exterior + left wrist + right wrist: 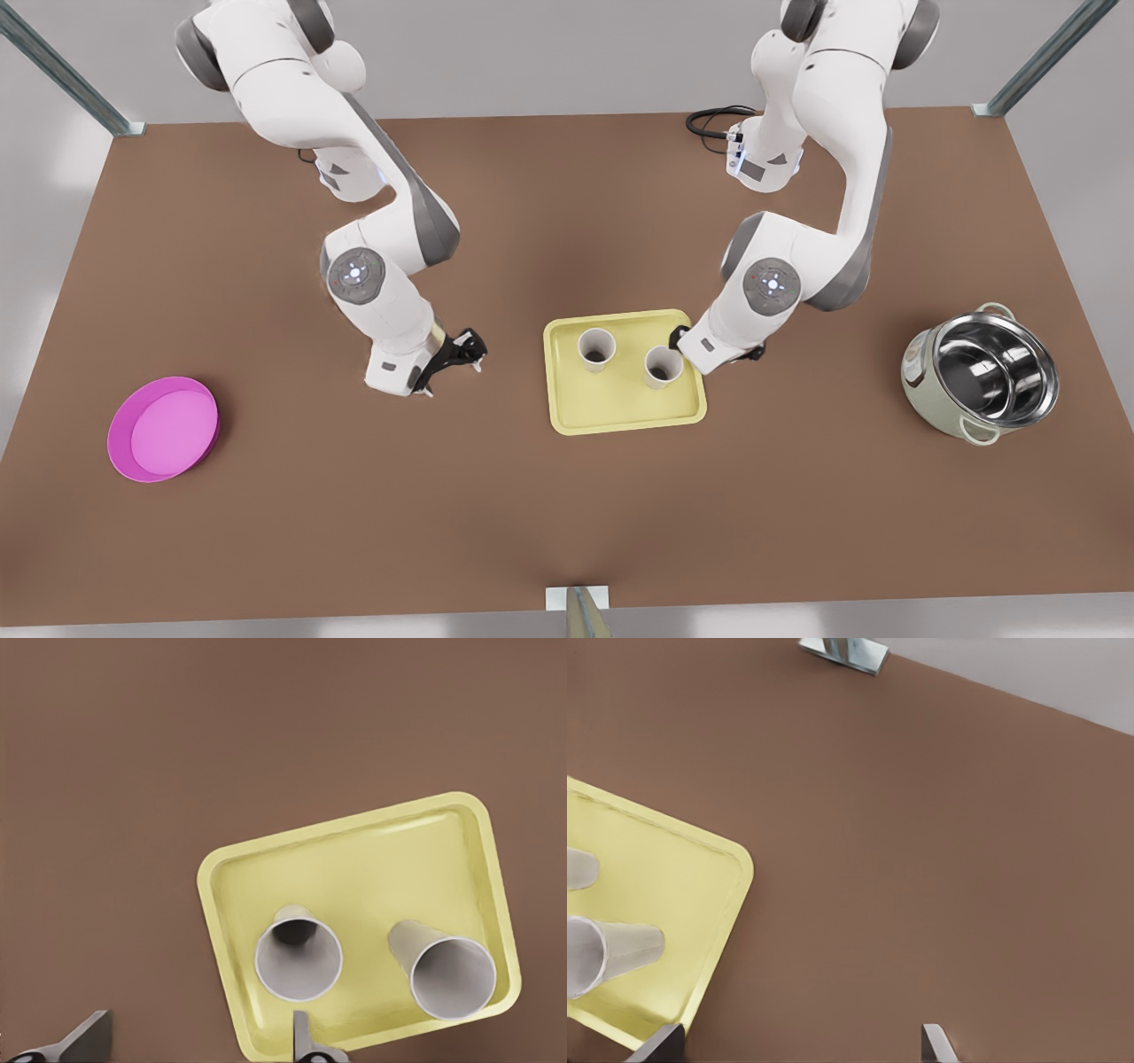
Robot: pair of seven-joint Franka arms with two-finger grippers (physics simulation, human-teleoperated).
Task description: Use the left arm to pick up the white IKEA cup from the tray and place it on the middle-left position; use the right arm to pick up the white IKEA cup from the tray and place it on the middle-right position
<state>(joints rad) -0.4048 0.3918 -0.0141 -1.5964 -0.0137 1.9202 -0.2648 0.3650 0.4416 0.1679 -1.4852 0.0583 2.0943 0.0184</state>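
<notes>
The pale yellow tray point(625, 416) point(354, 868) point(673, 877) lies on the brown table point(354, 532) just right of the front view's centre, and both white cups stand upright on it. One white cup point(596, 346) point(452, 988) point(602, 957) is in the tray's upper left part and the other white cup point(663, 366) point(299, 961) is lower and to the right, the two apart. The left gripper point(678, 341) point(201, 1017), on the arm at the front view's right, is at the tray's upper right corner just beside the other white cup, fingers spread and clamping nothing. The right gripper point(469, 350) point(802, 1028) is over bare table left of the tray, fingers also apart. A magenta bowl point(164, 430) sits at lower left, and a steel pot point(983, 372) at far right.
</notes>
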